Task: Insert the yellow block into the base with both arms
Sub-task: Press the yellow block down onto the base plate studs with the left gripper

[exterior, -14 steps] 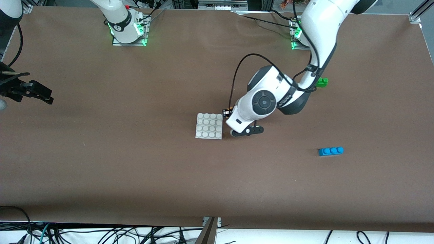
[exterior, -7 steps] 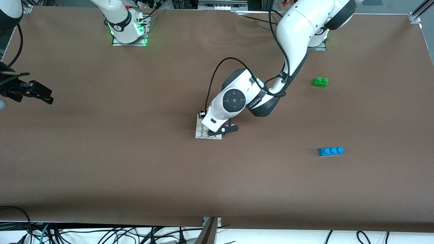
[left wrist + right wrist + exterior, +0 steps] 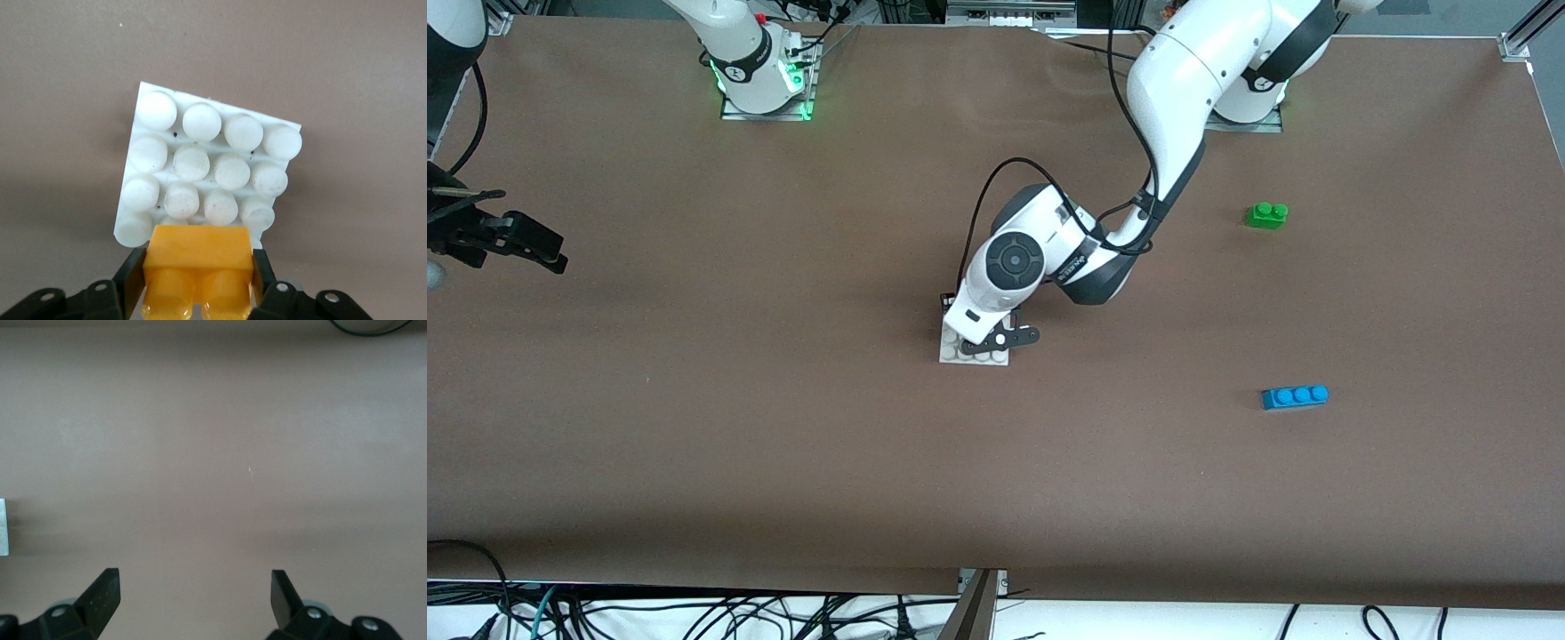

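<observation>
Nearest to the front camera we find the blue brick (image 3: 1295, 396), lying on the bench (image 3: 783, 462) toward the left arm's end and not part of this job. Farther up sits the base (image 3: 953, 354), flat on the bench near the middle, most of it covered in the front view by the left arm's wrist. The left gripper (image 3: 198, 293) hangs over the base, and its jaws are clenched on the yellow block (image 3: 198, 270); in the left wrist view the block is above the edge row of studs of the base, and we cannot tell if it already touches them. We judge that the step in hand is the alignment of the block over the studs. The next move calls for a straight press down, with the block square to the stud rows, and probably the other arm should hold the base so it does not slide. Farther still is the green brick (image 3: 1266, 215). The right gripper (image 3: 195, 600) waits over bare bench at the right arm's end, its jaws released and holding nothing.
</observation>
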`<control>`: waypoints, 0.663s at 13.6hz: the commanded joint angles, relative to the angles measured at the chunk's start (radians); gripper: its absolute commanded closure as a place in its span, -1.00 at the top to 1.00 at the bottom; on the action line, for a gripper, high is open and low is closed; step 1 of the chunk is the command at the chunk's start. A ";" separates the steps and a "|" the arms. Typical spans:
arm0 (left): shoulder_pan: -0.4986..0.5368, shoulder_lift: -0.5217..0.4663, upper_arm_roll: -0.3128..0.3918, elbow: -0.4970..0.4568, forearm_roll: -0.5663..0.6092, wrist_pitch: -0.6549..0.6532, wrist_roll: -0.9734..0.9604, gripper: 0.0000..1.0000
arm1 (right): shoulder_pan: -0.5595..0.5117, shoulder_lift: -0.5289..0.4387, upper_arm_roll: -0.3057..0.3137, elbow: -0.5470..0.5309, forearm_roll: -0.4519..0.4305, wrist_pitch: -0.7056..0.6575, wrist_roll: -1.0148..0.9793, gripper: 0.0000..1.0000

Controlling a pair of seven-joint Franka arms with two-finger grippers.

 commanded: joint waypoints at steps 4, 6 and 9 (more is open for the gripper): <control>-0.044 0.041 0.048 0.044 -0.005 0.044 -0.011 -1.00 | -0.005 -0.010 0.006 -0.007 -0.013 -0.007 -0.002 1.00; -0.048 0.041 0.068 0.047 -0.005 0.046 0.009 -1.00 | -0.005 -0.010 0.006 -0.007 -0.013 -0.007 -0.002 1.00; -0.050 0.047 0.070 0.047 -0.005 0.058 0.018 -1.00 | -0.005 -0.010 0.006 -0.007 -0.013 -0.007 -0.002 1.00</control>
